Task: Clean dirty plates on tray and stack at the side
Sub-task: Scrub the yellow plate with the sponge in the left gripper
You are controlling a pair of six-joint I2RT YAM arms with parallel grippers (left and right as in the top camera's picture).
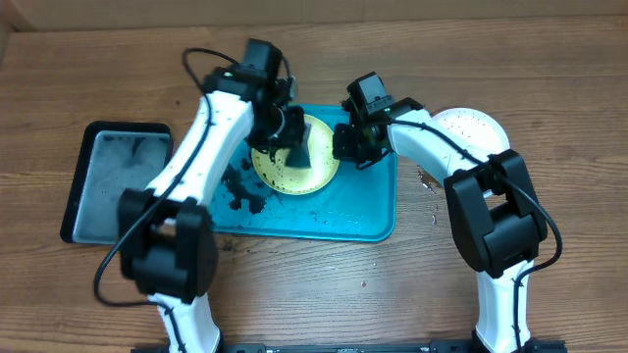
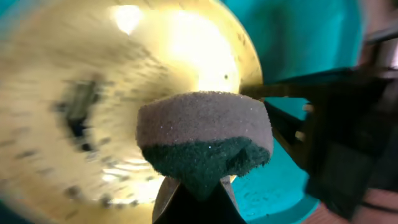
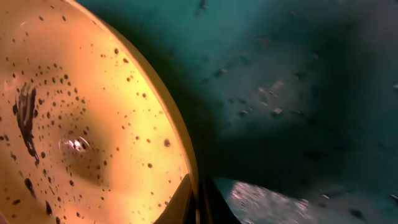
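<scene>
On the tray [image 1: 365, 224] the yellow-green plate [image 1: 319, 176] lies toward the far rim, much of it hidden from overhead by the left gripper [image 1: 294, 147], which is clamped on a sponge [image 2: 204, 134]; whether the sponge touches the blurred, speckled plate is unclear. At the plate's right edge the right gripper [image 1: 343, 147] pinches the rim, its fingertips showing at the bottom of the wrist view. Right of the tray a white plate [image 1: 476, 126] shows partly behind the right arm, and a black tray [image 1: 123, 126] with hazy contents sits left.
</scene>
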